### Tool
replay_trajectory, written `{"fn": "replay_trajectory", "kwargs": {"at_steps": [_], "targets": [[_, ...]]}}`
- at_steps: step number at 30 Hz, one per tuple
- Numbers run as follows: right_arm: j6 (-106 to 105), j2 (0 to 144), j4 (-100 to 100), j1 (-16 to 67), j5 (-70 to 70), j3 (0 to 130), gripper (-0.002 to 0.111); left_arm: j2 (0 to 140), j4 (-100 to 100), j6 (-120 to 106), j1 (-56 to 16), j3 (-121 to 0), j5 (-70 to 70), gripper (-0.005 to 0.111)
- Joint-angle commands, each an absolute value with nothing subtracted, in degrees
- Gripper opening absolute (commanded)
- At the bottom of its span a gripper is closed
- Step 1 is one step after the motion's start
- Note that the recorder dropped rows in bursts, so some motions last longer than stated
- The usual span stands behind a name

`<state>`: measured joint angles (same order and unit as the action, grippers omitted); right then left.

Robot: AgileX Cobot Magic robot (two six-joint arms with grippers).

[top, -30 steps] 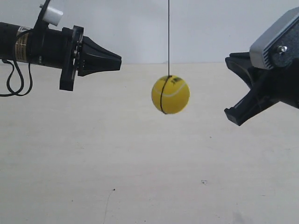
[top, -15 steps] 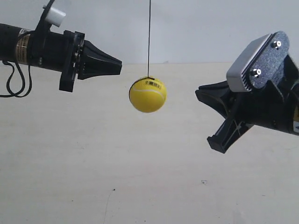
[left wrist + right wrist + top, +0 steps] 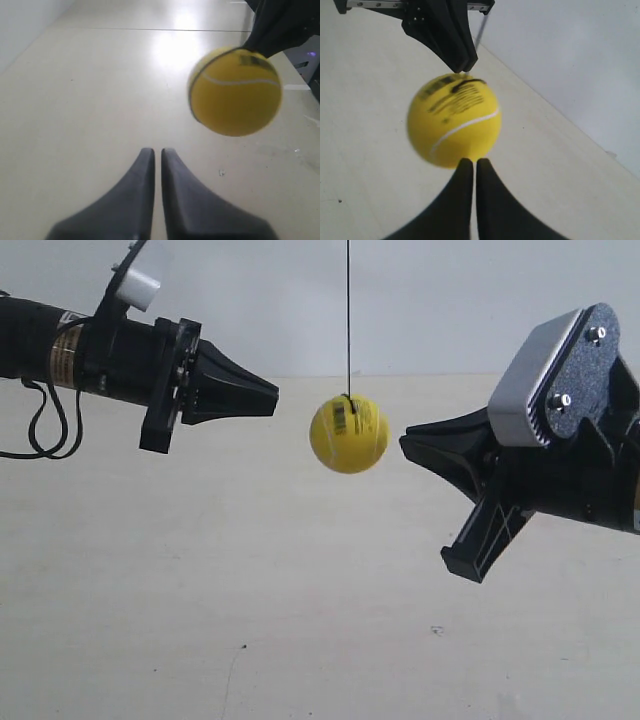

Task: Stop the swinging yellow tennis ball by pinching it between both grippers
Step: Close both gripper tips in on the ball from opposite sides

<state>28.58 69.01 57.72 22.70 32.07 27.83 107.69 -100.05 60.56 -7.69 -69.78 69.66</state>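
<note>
The yellow tennis ball [image 3: 348, 434] hangs on a thin dark string [image 3: 348, 320] between my two grippers, above the pale table. My left gripper [image 3: 272, 397], the one with the white cylinder and round flange, points at the ball from the exterior view's left, a short gap away and slightly higher. My right gripper [image 3: 405, 443], under the grey screwed box, points from the other side with its tip just short of the ball. In the left wrist view the ball [image 3: 235, 91] floats off to one side of the shut gripper [image 3: 154, 150]. In the right wrist view the ball [image 3: 453, 120] sits blurred right before the shut gripper [image 3: 471, 161].
A pale table surface [image 3: 300, 620] lies below and a white wall [image 3: 450, 300] stands behind. A black cable [image 3: 40, 430] loops under the arm at the exterior view's left. Small dark specks [image 3: 436, 630] mark the table.
The ball swung toward the exterior view's left, then back to the right. My left gripper has advanced toward it. My right gripper came in and down, then crept closer.
</note>
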Motion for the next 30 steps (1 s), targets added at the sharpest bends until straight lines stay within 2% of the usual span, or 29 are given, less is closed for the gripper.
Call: {"fn": "replay_trajectory", "kwargs": {"at_steps": [1,14,30], "targets": [[27.9,68.6,57.4,22.3,33.2,28.1,0.0,107.5,-99.9,60.0,-8.0,-69.7,70.0,0.005],[27.3,71.7,57.4,22.3,39.2,28.1,0.0,109.5,-99.9,59.5,-11.6,-70.0,70.0,0.005],[27.8,73.9,57.6,22.3,39.3,29.9,0.0,109.7,-99.9,58.4,-11.6,-69.9,70.0,0.005]]}}
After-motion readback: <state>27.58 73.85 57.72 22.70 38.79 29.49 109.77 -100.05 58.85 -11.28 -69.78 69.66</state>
